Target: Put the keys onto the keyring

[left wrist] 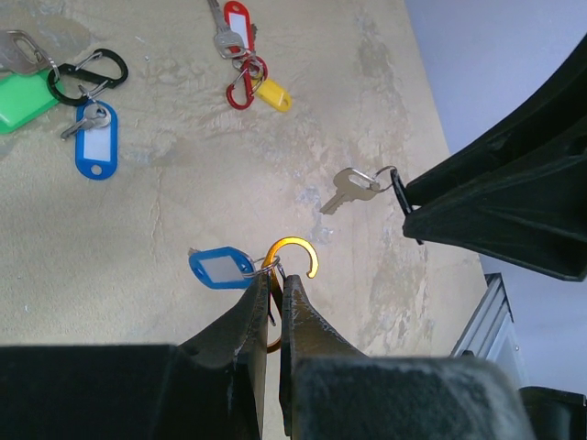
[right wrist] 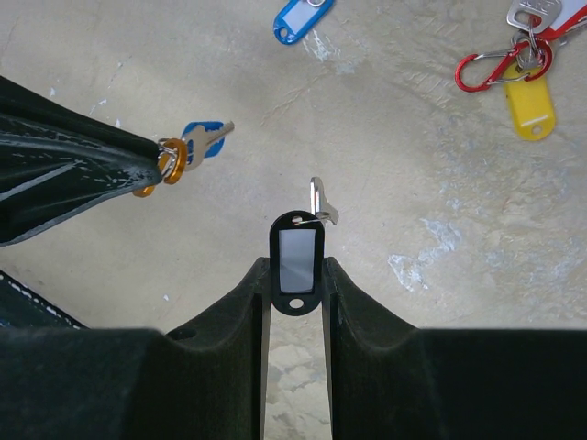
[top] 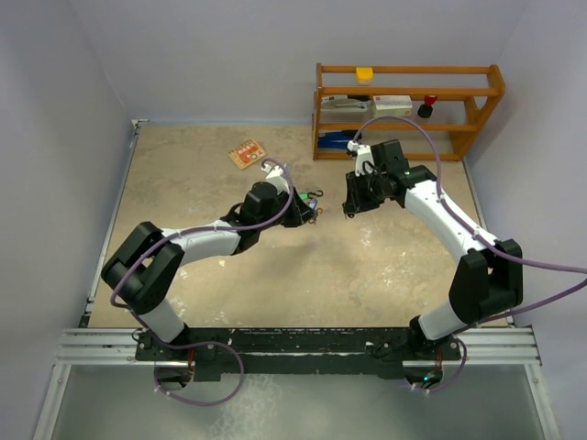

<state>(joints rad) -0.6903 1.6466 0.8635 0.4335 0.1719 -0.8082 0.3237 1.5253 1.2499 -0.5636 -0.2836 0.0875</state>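
Left gripper [left wrist: 277,280] pinches the gold keyring [left wrist: 295,249] while the right gripper [right wrist: 295,264] offers a key

Closest in the left wrist view, the left gripper's two fingers are pressed together on the shank of the gold keyring. Its open hook curls up and to the right above the fingertips. One blue tag [left wrist: 220,268] already hangs on it by a small split ring, just left of the fingers. Closest in the right wrist view, the right gripper is closed partway on a black tag [right wrist: 295,246], held flat between the fingers. Its silver key [right wrist: 317,200] sticks out beyond the tag's far end on a little ring.

As I judge it, the step in hand is threading this second key onto the keyring. The key's small ring sits near the hook's mouth but apart from it. The next move calls for fine alignment: bring that ring over the hook's open tip, then slide it down the curve without letting the key swing away.

From above, both arms reach forward and bend inward over the middle of the desk [top: 321,275], with the grippers tip to tip, near but not touching.

Farther off on the desk lie more keys: a red clip [left wrist: 244,84] with a yellow tag [left wrist: 273,94], and a black clip [left wrist: 87,75] beside a green tag [left wrist: 23,96] and a second blue tag [left wrist: 94,147]
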